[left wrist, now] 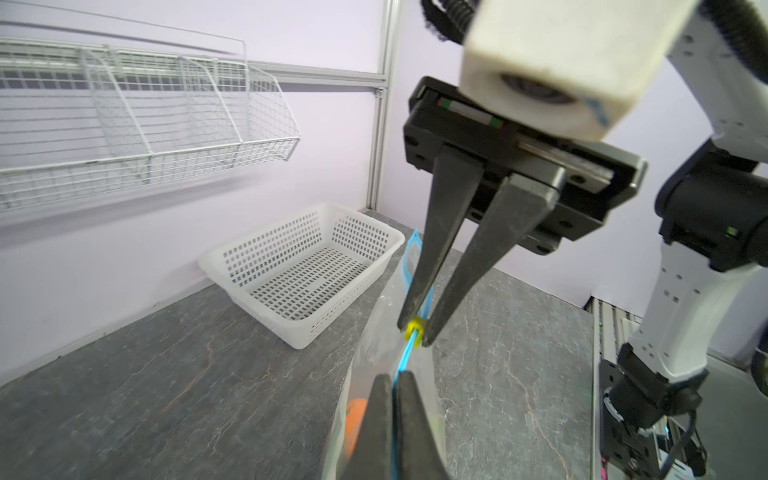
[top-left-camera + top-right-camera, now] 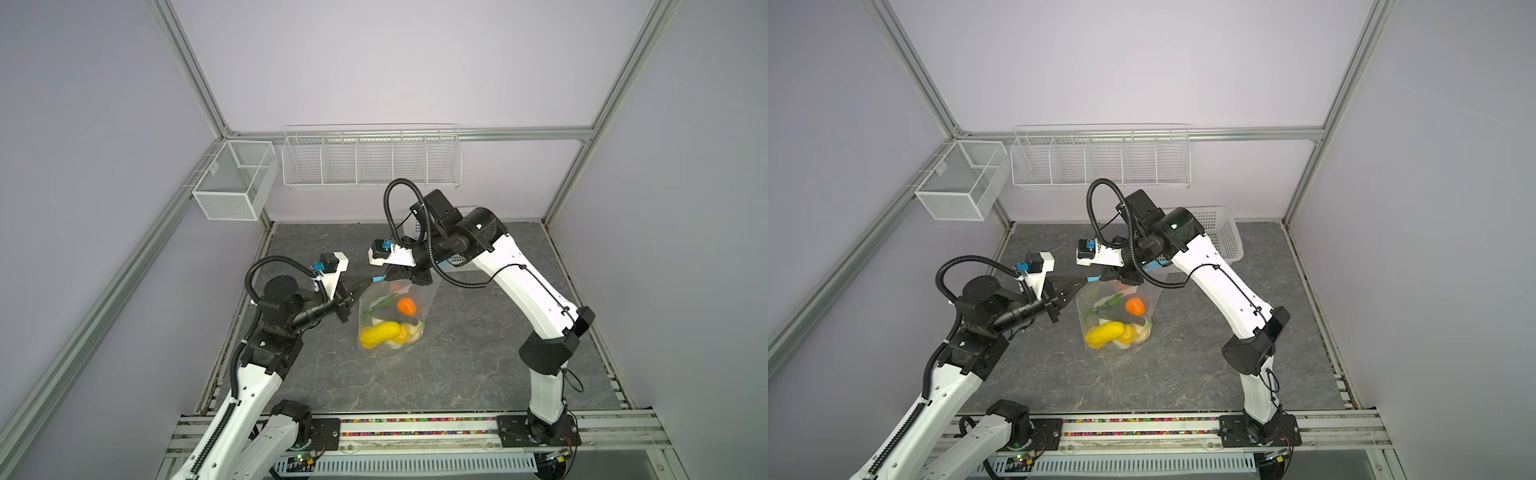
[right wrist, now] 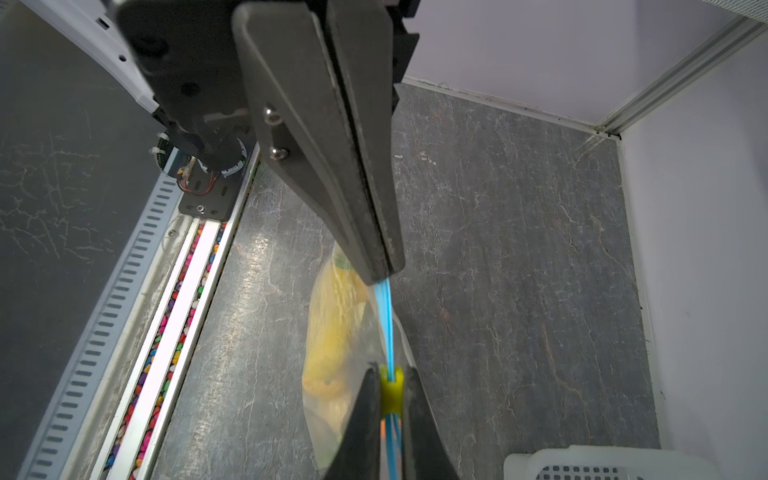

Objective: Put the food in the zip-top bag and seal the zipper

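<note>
Two claws grip the zip-top bag (image 2: 426, 297) by its top edge, and we see it held upright over the middle of the counter (image 2: 457, 365). Our left claw (image 1: 394, 378) is clamped flat on one end of the blue zipper (image 1: 409, 357); our right claw (image 1: 415, 334) pinches the yellow slider (image 1: 415, 329) a little farther along the strip. We find the food (image 2: 409, 332) inside, piled in the bag's lower part, an orange piece (image 2: 406, 306) above a long yellow piece (image 2: 376, 334). Behind, a white basket (image 1: 307, 266) sits by the back wall.
</note>
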Motion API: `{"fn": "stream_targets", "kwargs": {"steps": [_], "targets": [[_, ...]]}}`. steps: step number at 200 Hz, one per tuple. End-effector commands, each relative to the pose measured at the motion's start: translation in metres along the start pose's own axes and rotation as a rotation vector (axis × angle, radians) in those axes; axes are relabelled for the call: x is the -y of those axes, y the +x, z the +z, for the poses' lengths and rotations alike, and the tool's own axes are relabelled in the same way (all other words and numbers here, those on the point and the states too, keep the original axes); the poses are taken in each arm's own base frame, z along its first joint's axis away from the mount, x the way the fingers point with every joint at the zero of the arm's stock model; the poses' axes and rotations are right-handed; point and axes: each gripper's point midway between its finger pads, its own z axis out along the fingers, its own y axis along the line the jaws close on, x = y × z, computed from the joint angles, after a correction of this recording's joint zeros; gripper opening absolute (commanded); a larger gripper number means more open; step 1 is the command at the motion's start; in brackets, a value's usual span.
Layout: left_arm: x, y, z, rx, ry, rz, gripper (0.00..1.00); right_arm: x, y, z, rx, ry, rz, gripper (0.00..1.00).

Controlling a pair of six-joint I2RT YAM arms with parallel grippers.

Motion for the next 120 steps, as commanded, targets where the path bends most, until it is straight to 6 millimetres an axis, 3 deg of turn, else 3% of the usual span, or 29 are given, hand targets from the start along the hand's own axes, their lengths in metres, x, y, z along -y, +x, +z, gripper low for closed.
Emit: {"fn": "stream_targets", "kwargs": {"steps": [1, 34, 120], "targets": [[-0.023, -0.005, -0.007, -0.014, -0.157, -0.029, 0.0, 0.005, 0.011, -0.007, -0.052, 0.023, 0.021, 0.06], [-0.047, -0.009, -0.018, 0.0, -0.322, -0.038, 0.0, 0.005, 0.013, -0.008, -0.064, 0.025, 0.02, 0.06], [-0.083, -0.015, -0.035, 0.015, -0.555, 0.0, 0.0, 0.007, 0.018, -0.011, -0.103, 0.051, 0.026, 0.06]]}}
